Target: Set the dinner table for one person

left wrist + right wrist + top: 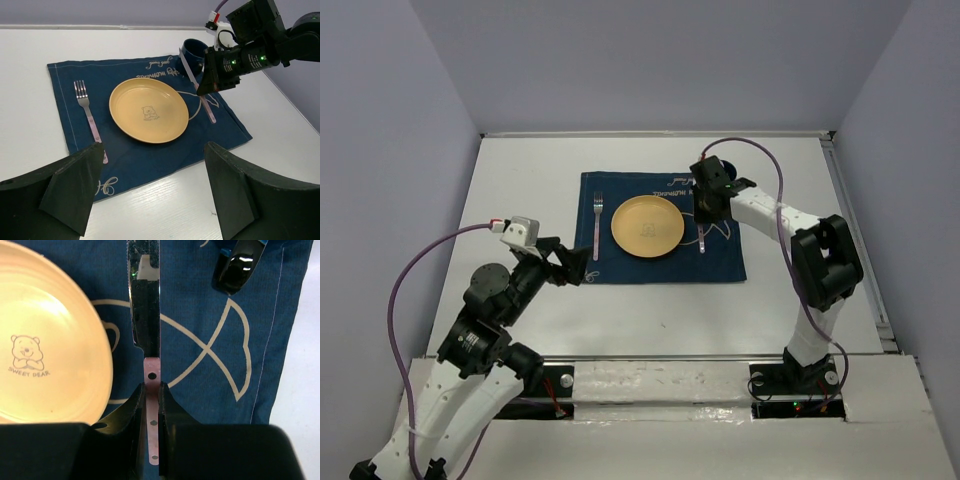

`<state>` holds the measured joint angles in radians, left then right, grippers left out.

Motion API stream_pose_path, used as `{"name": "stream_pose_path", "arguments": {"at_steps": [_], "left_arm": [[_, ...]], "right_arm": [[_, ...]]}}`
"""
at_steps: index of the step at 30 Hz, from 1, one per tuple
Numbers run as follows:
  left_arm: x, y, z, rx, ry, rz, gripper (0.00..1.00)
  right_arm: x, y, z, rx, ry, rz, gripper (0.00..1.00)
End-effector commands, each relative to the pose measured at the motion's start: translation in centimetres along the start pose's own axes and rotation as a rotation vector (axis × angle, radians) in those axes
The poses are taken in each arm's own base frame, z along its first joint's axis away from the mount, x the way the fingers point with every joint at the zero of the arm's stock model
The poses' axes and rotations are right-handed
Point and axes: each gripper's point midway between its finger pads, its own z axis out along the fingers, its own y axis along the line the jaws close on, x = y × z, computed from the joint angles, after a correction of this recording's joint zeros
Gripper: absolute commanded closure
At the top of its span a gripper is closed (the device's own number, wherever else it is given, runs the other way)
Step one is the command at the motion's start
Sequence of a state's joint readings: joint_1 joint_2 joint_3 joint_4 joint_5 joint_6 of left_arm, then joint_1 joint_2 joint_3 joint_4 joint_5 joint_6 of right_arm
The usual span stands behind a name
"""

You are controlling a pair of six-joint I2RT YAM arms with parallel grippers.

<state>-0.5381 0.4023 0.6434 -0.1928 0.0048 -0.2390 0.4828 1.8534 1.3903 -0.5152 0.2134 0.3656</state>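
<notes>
While your right gripper [150, 405] pinches the pink handle of the knife [145, 320], the blade points away from it over the blue placemat [660, 262], just right of the yellow plate [647, 225]. From the left wrist view, the knife [197, 85] slants, its handle end low by the mat and its blade raised toward the dark mug [194, 50] at the mat's far right corner. You can see the fork [597, 222] lying flat on the mat, left of the plate, tines away from you. Your left gripper [582, 268] hangs with its fingers [75, 192] spread wide and nothing between them, over the near left corner of the mat. All this sits on the white table [520, 170], toward its far middle.
</notes>
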Motion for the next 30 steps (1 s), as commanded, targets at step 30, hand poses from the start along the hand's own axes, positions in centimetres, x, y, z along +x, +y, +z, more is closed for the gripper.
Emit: {"name": "stream_pose_path", "arguments": {"at_steps": [30], "left_arm": [[-0.9,-0.1,0.5,0.015,-0.02,0.012,0.08]], "right_arm": [[-2.0,0.0,4.3,0.049,-0.021,0.037,0.95]]}}
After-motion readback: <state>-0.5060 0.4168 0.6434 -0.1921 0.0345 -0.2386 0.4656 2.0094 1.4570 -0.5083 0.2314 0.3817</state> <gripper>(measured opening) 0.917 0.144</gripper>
